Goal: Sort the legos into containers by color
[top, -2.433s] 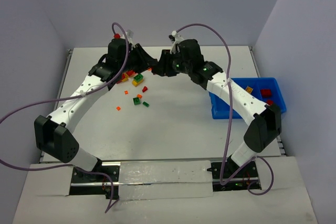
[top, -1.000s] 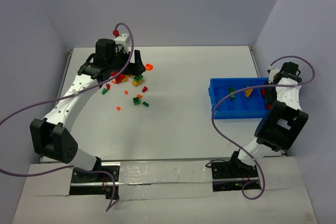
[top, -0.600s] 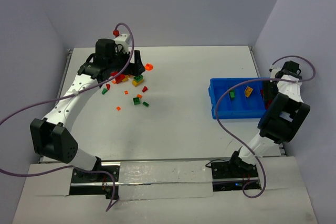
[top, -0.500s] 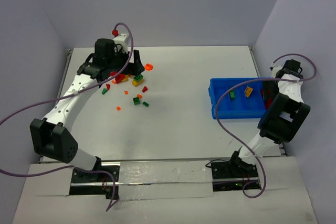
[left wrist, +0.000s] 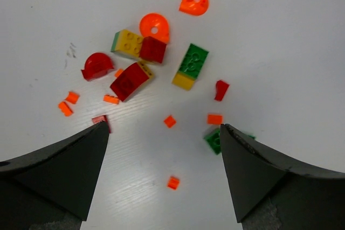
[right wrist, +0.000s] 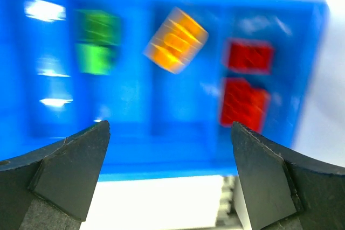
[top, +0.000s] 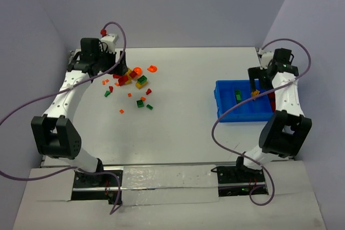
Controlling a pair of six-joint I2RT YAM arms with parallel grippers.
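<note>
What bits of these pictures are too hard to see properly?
- Right wrist view: the whole blue bin is motion-blurred, so the shapes of its orange brick and red bricks are unclear.
- Left wrist view: one green brick is half hidden by a finger of the left tool.
- Top view: the right arm covers the bin's right end; the loose legos are too small to count.

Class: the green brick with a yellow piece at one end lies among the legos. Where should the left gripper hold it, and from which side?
Probably across the long sides of the green brick, from above, the open left gripper turned to its tilt. Those sides look flat and parallel with bare table beside each; the yellow piece lengthens the other span.
</note>
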